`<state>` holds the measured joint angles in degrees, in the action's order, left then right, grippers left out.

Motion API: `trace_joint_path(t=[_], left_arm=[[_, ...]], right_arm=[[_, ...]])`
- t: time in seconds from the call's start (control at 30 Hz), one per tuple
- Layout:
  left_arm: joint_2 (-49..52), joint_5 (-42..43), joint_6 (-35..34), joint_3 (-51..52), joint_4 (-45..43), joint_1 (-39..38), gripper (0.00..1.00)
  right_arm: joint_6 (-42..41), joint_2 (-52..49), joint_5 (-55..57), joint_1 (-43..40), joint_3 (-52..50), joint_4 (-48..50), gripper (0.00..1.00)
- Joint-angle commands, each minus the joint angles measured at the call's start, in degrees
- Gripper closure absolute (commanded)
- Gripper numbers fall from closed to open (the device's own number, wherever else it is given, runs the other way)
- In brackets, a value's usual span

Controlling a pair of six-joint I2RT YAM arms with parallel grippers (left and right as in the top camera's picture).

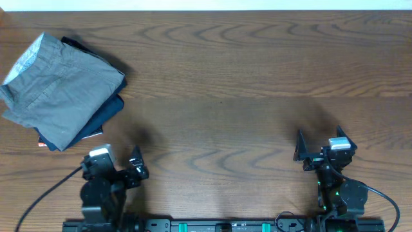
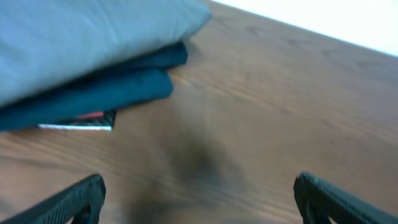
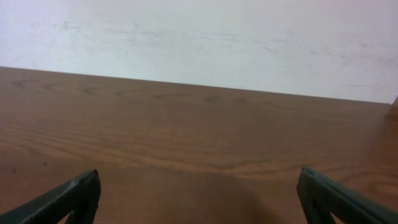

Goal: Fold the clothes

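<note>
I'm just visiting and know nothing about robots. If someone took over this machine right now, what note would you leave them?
Left gripper: jaws open, empty, raised over the table near the stack.
Right gripper: jaws open, empty, over bare wood.
Grey shorts: folded compactly, lying on the navy garments at the table's far left.
Done: the fold looks finished.
Left: probably nothing, only a neatness check.

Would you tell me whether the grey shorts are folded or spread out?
Folded: grey shorts form a compact bundle atop navy garments.
</note>
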<state>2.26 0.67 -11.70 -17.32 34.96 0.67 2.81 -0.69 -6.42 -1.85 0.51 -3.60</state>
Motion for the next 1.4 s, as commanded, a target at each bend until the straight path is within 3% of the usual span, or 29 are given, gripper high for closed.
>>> trace_joint_path(t=[0.0,0.17,0.43,0.53,1.37], left_arm=[[-2.0,-0.3,0.9,5.9,-6.4,0.3,0.02],[-2.2,0.1,1.6,13.2,-21.8,0.3,0.02],[-2.2,0.4,2.1,14.3,-25.0,0.2,0.02],[-2.2,-1.7,2.1,17.1,-33.0,0.2,0.02],[-2.0,0.2,2.0,17.1,-31.0,-0.2,0.02]], right_arm=[[0.9,0.4,0.4,0.0,-0.2,-0.1,0.01],[0.9,0.4,0.4,0.0,-0.2,-0.1,0.01],[0.9,0.4,0.4,0.0,-0.2,-0.1,0.01],[0.9,0.4,0.4,0.0,-0.2,-0.1,0.01],[0.9,0.4,0.4,0.0,-0.2,-0.1,0.01]])
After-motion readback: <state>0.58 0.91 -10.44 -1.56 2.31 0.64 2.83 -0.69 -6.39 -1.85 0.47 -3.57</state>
